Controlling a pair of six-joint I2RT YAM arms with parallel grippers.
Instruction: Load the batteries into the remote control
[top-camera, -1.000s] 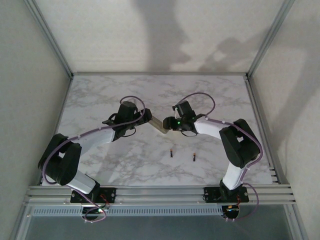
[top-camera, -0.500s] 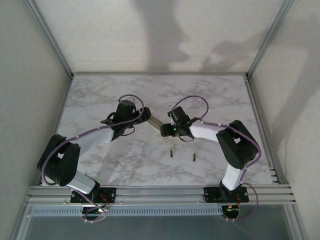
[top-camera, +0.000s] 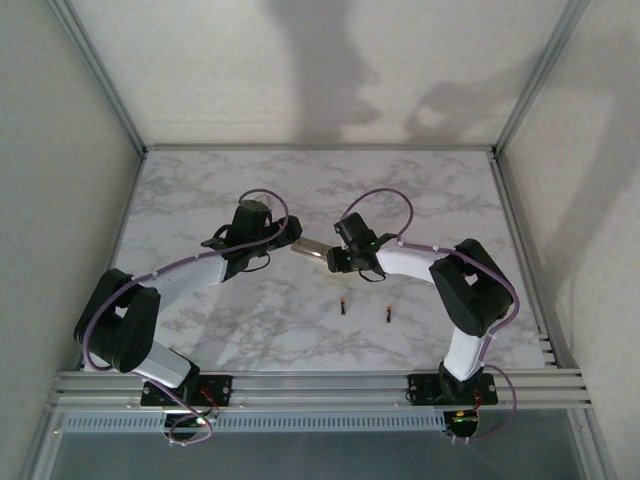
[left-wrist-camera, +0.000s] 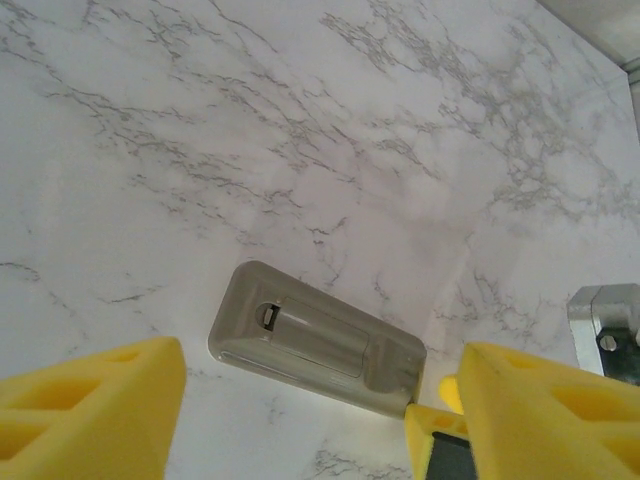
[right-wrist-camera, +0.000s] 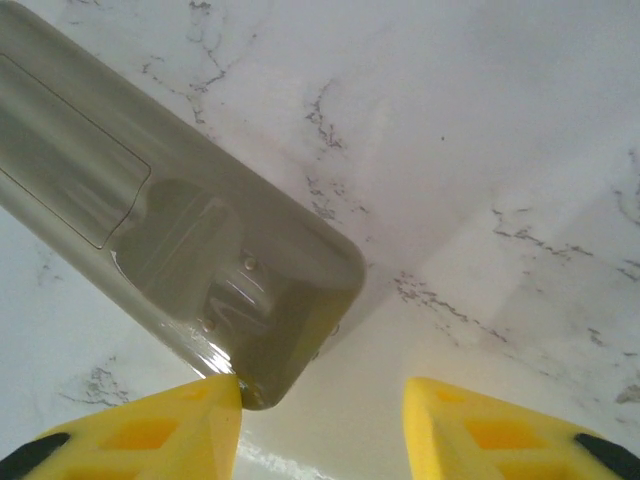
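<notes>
A flat white table (top-camera: 200, 180) with grey marble veining holds everything. The left gripper (left-wrist-camera: 320, 405) has its blocky yellow fingers spread wide, grasping nothing. The right gripper (right-wrist-camera: 320, 415) is also spread. One of its fingers touches the rounded end of the remote (right-wrist-camera: 180, 250), a glossy greyish slab lying back-up mid-table between the grippers. Two tiny dark cylindrical batteries (top-camera: 343, 305) lie nearer the arm bases, apart from each other.

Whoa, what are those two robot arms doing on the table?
The remote control lies back up on the table. The left gripper and right gripper hang open over it, neither closed on it. The two batteries lie loose nearer the arms' bases, not loaded yet.
</notes>
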